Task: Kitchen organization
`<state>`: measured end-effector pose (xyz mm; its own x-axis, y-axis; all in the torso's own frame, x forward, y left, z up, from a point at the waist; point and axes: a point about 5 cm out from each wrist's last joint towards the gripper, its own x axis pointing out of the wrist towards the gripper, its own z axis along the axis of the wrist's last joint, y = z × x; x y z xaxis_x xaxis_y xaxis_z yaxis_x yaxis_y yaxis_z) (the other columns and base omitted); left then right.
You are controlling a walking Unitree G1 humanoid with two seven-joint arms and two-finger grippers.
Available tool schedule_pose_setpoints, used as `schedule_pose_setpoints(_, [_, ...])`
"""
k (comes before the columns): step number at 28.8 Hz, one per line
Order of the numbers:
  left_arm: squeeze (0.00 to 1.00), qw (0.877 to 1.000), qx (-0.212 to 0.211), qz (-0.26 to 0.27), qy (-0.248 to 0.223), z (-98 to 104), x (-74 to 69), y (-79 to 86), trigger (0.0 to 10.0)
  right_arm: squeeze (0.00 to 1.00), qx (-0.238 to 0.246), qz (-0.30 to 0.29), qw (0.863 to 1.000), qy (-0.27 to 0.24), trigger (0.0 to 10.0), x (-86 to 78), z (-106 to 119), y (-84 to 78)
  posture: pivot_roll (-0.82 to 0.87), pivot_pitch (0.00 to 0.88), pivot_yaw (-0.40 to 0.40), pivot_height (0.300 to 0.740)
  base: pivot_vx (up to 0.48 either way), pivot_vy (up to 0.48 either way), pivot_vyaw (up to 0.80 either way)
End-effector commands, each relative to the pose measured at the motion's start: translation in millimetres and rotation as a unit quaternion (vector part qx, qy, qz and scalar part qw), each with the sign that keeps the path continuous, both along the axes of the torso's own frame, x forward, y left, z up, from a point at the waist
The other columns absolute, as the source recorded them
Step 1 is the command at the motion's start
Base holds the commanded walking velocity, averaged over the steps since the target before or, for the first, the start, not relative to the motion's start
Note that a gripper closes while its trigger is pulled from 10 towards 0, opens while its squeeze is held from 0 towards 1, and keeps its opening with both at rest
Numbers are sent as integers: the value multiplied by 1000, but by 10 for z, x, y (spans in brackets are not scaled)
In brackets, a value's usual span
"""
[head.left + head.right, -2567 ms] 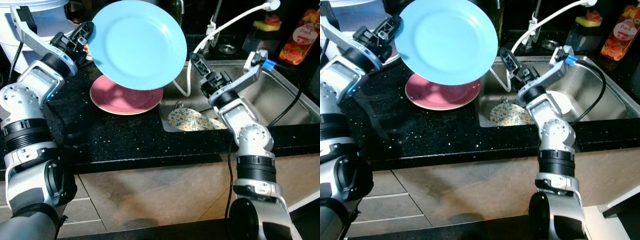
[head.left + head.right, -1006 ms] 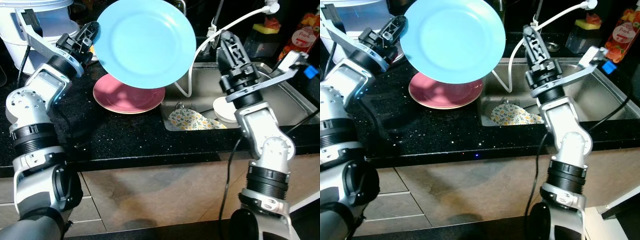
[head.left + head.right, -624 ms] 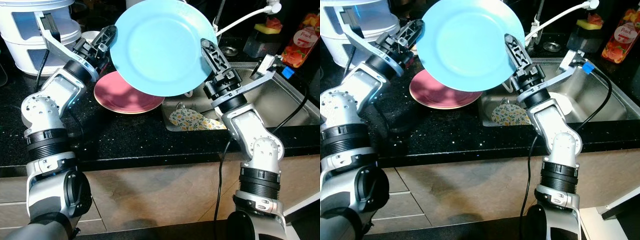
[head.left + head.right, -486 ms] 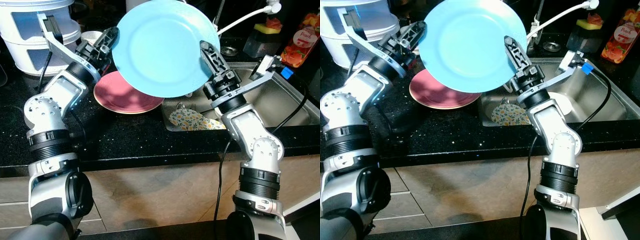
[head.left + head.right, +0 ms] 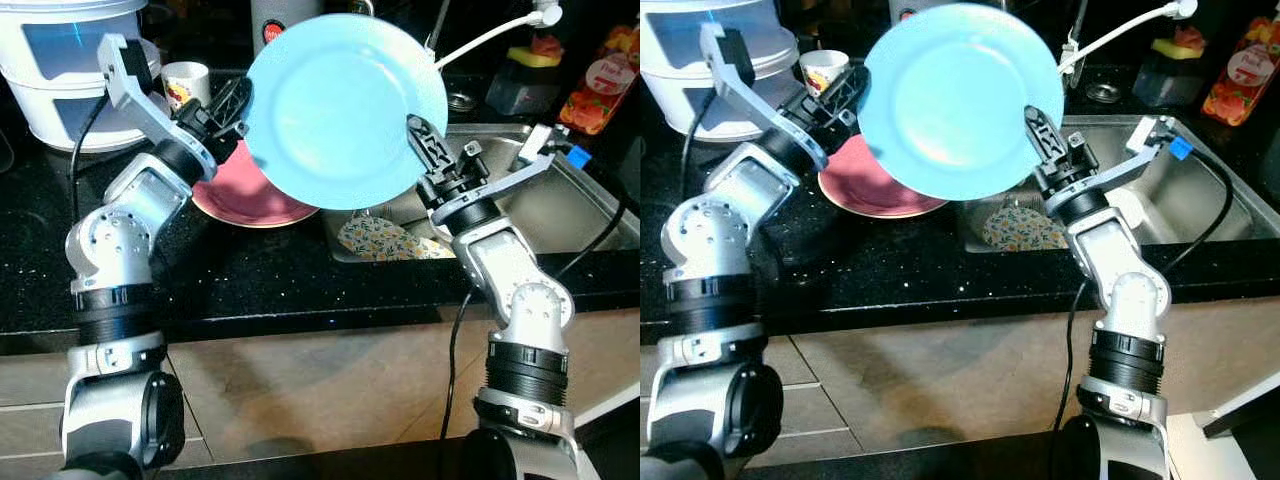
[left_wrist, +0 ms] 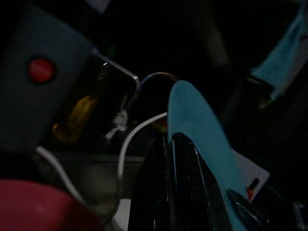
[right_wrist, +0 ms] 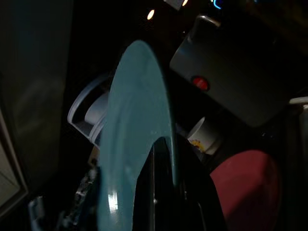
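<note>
A light blue plate (image 5: 345, 110) hangs tilted in the air above the counter's edge by the sink. My left gripper (image 5: 237, 105) is shut on its left rim, and the rim runs between its black fingers (image 6: 159, 183) in the left wrist view. My right gripper (image 5: 420, 140) is on the plate's right rim, with one finger (image 5: 1043, 135) across the plate's face. In the right wrist view the blue plate (image 7: 134, 125) stands edge-on against that gripper's fingers (image 7: 159, 187). Below, a pink plate (image 5: 245, 200) lies flat on the black counter (image 5: 250, 270).
A steel sink (image 5: 560, 200) lies to the right, holding a floral dish (image 5: 385, 238). A white hose (image 5: 480, 35) arcs over it. Behind stand a white appliance (image 5: 60, 70), a small cup (image 5: 185, 80), a sponge (image 5: 535, 50) and an orange bottle (image 5: 600, 75).
The blue plate has moved a little to the right, held by the left gripper. My right gripper has come from beside the sink onto the plate's right rim.
</note>
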<state>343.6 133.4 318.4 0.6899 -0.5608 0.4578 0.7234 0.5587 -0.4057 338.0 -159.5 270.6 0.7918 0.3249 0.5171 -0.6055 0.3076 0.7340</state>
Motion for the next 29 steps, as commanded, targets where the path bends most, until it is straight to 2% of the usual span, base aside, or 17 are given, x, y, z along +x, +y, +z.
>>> schedule_pose_setpoints(1, [1000,999,21,-48,2,-75,-35,-200,10000,0,-8,13,1000,1,0,4,-9,67,108,55,-48,740,0,0,0])
schedule_pose_setpoints(3, [1000,998,20,-55,-8,-67,-47,-209,10000,0,-10,8,1000,5,0,14,-17,49,108,54,-47,740,0,0,0])
schedule_pose_setpoints(5, [1000,997,24,-69,-21,-58,-85,-221,10000,0,-10,4,1000,4,3529,20,-16,30,108,53,-47,740,0,0,0])
schedule_pose_setpoints(6, [1000,997,23,-74,-25,-46,-108,-218,10000,0,-9,0,1000,4,10000,23,-9,15,108,53,-47,740,0,0,0])
schedule_pose_setpoints(7, [961,997,20,-74,-27,-34,-121,-190,10000,0,-3,-6,1000,-2,10000,23,15,-16,110,55,-44,740,0,0,0])
schedule_pose_setpoints(8, [0,997,16,-66,-22,-29,-117,-135,10000,0,4,-18,1000,-9,10000,21,55,-74,111,56,-42,740,0,0,0])
schedule_pose_setpoints(11, [0,998,13,-53,-15,-29,-107,-63,10000,0,12,-31,999,-19,10000,15,105,-147,111,56,-42,740,0,0,0])
schedule_pose_setpoints(14, [0,999,12,-39,-14,-56,-122,57,10000,0,11,-60,997,-36,10000,6,183,-301,112,59,-37,740,0,0,0])
schedule_pose_setpoints(17, [0,1000,17,-12,3,-149,-169,312,10000,0,2,-139,989,-49,10000,24,316,-718,119,65,-41,740,0,0,0])
schedule_pose_setpoints(19, [0,1000,20,-6,9,-173,-171,351,10000,0,-2,-152,987,-47,10000,32,330,-784,119,65,-41,740,0,0,0])
schedule_pose_setpoints(20, [0,999,27,-5,38,-240,-160,382,10000,0,-32,-191,980,-33,10000,69,324,-895,126,65,-46,740,0,0,0])
schedule_pose_setpoints(22, [0,998,37,-3,48,-266,-150,379,10000,0,-39,-199,979,-30,10000,80,317,-918,126,65,-46,740,0,0,0])
schedule_pose_setpoints(23, [0,996,62,8,62,-324,-127,365,10000,0,-43,-204,978,-26,10000,92,308,-940,130,65,-47,740,0,0,0])
schedule_pose_setpoints(24, [0,991,110,15,80,-411,-103,312,10000,0,-63,-220,973,-17,10000,118,284,-963,130,66,-48,740,0,0,0])
schedule_pose_setpoints(25, [0,984,152,18,97,-484,-91,253,10000,0,-83,-236,968,-4,10000,155,252,-980,128,65,-49,740,0,0,0])
schedule_pose_setpoints(27, [0,971,213,19,111,-556,-83,142,10000,0,-163,-302,939,33,10000,238,172,-1017,128,65,-49,740,0,0,0])
schedule_pose_setpoints(29, [0,969,226,21,92,-510,-95,70,10000,0,-240,-350,904,49,10000,300,124,-1011,128,65,-49,740,0,0,0])
